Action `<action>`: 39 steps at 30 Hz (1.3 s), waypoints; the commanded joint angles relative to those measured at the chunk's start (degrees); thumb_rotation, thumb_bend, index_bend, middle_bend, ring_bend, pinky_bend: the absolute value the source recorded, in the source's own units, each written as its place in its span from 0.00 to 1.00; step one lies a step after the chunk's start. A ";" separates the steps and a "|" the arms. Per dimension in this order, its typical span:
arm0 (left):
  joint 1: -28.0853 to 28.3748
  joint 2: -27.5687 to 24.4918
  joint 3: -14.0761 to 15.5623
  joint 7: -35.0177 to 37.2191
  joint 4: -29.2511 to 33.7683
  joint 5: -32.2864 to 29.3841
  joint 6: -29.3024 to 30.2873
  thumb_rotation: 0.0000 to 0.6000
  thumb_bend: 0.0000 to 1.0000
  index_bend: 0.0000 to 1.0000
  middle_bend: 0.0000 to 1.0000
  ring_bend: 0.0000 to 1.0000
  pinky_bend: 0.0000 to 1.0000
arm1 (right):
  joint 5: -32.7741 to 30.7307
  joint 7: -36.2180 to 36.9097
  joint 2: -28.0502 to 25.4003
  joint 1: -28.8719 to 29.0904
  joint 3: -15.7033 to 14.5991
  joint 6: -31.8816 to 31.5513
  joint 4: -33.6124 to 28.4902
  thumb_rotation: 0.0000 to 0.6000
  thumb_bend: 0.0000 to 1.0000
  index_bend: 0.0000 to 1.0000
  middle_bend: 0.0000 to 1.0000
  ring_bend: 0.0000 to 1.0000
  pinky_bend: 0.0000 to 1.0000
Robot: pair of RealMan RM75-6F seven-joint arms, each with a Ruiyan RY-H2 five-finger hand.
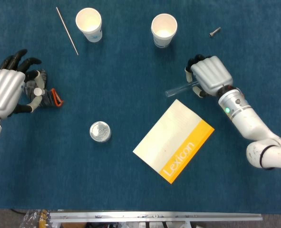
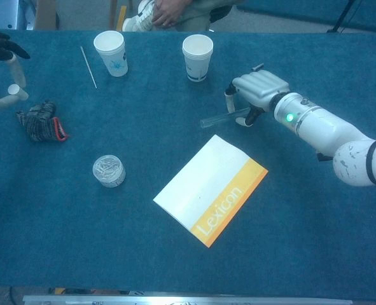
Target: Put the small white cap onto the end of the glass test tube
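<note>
The small white cap (image 1: 37,91) sits pinched at the fingertips of my left hand (image 1: 6,91), at the far left over the table. The chest view shows the cap (image 2: 13,89) and only the fingers of that hand (image 2: 2,54). The glass test tube (image 1: 177,89) lies nearly level just above the cloth. Its open end points left, and its other end is hidden inside my right hand (image 1: 209,74), which grips it. From the chest view, the tube (image 2: 215,118) sticks out to the left of the right hand (image 2: 257,86).
A dark glove with a red tab (image 1: 49,97) lies beside the left hand. Two paper cups (image 1: 89,24) (image 1: 163,30), a thin rod (image 1: 66,30) and a screw (image 1: 215,32) are at the back. A round tin (image 1: 100,131) and a Lexicon booklet (image 1: 174,140) lie in the middle.
</note>
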State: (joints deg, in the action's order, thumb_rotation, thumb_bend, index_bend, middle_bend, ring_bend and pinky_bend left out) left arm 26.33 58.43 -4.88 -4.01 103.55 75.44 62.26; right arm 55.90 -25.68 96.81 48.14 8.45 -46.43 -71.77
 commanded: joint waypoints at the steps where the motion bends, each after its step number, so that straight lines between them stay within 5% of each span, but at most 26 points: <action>1: 0.11 -0.60 -0.44 0.42 0.45 -0.02 0.16 1.00 0.35 0.54 0.19 0.00 0.00 | 0.21 5.14 -2.28 -1.54 1.92 -0.67 -3.68 1.00 0.30 0.62 0.34 0.21 0.38; 15: 2.94 -7.60 -4.69 0.61 7.59 -1.81 -1.14 1.00 0.35 0.54 0.19 0.00 0.00 | -4.38 21.75 -9.89 -3.49 8.92 3.23 -15.72 1.00 0.30 0.64 0.35 0.21 0.38; 39: 8.18 -14.36 -9.55 4.12 16.79 -11.26 -7.58 1.00 0.35 0.54 0.19 0.00 0.00 | -7.75 29.40 -4.76 0.07 12.44 3.15 -18.77 1.00 0.30 0.64 0.35 0.21 0.38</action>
State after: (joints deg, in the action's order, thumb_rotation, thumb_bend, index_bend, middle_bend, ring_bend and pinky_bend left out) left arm 34.30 44.18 -14.27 0.06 120.19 64.45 54.88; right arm 48.37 3.82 91.88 47.99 20.73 -43.20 -90.39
